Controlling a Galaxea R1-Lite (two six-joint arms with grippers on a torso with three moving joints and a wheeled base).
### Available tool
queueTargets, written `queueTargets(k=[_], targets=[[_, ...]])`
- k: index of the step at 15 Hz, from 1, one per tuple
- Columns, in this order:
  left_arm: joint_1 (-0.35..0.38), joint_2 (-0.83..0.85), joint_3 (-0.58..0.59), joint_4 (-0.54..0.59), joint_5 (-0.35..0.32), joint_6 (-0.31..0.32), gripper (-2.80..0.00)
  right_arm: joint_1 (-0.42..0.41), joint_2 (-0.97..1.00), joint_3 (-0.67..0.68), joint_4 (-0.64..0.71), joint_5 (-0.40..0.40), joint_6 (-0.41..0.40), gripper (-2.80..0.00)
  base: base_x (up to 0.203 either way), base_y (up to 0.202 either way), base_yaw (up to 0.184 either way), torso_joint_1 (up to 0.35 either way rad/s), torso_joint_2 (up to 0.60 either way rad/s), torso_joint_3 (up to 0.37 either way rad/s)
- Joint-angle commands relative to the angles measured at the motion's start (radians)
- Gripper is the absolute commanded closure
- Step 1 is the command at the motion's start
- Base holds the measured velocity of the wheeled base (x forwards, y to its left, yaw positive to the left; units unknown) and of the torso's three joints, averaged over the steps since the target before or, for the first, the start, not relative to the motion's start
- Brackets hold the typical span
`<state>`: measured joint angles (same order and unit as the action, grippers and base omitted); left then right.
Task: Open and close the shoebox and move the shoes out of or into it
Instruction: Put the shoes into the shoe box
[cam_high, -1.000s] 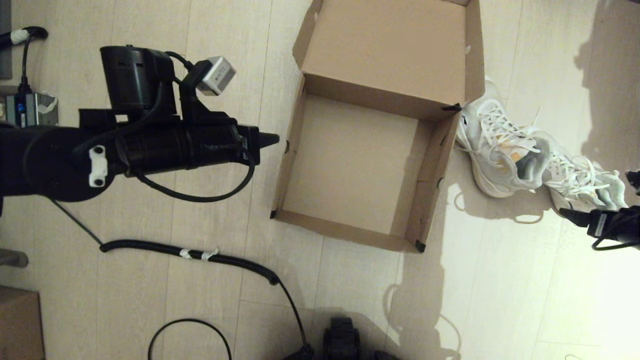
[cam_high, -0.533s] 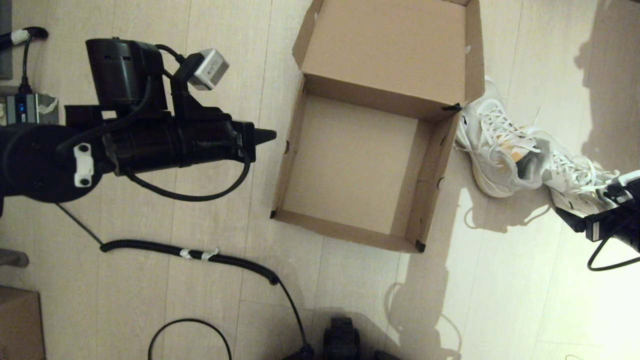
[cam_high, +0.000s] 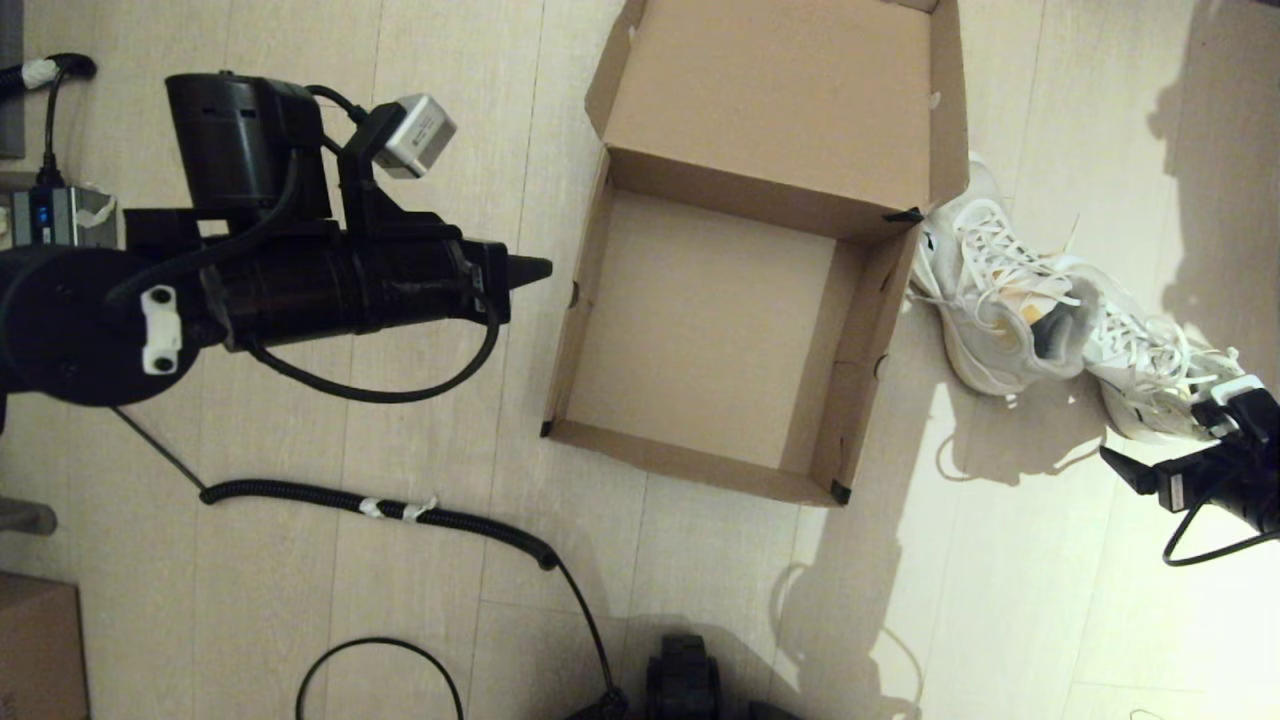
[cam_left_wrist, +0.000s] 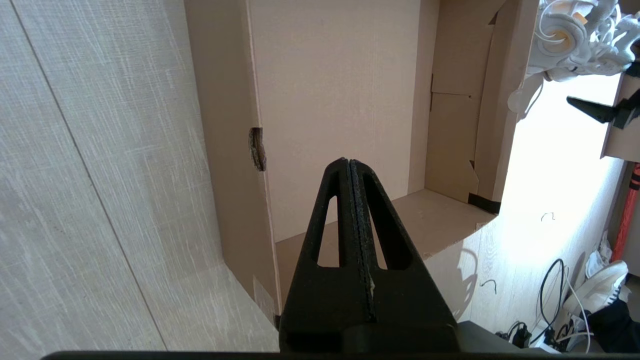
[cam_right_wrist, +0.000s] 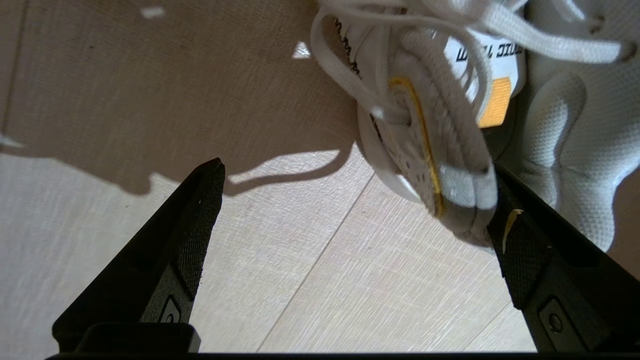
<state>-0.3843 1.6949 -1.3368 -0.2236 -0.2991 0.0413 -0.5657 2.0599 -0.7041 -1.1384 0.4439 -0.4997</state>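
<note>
While the left gripper stays pressed together beside the open shoebox, right gripper has swung in, spread wide, shoes just ahead, heel against one finger.

You see a shoebox of matt brown cardboard, shoes of white woven mesh with cloth laces, a floor of pale grained wood planks.

Open empty shoebox, lid back, white shoes just beside
</note>
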Motion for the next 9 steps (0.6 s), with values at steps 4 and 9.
queueTargets(k=[4, 9], targets=[[-0.001, 0.002, -0.001, -0.002, -0.002, 0.0, 0.0, -0.003, 0.015, -0.031, -0.012, 0.003, -0.001, -2.8, 0.0, 0.0, 0.0, 0.0, 0.0, 0.0], [-0.001, 0.006, -0.004, -0.002, -0.002, -0.001, 0.0, -0.003, -0.164, -0.036, 0.053, 0.0, 0.058, -2.8, 0.0, 0.0, 0.0, 0.0, 0.0, 0.0]])
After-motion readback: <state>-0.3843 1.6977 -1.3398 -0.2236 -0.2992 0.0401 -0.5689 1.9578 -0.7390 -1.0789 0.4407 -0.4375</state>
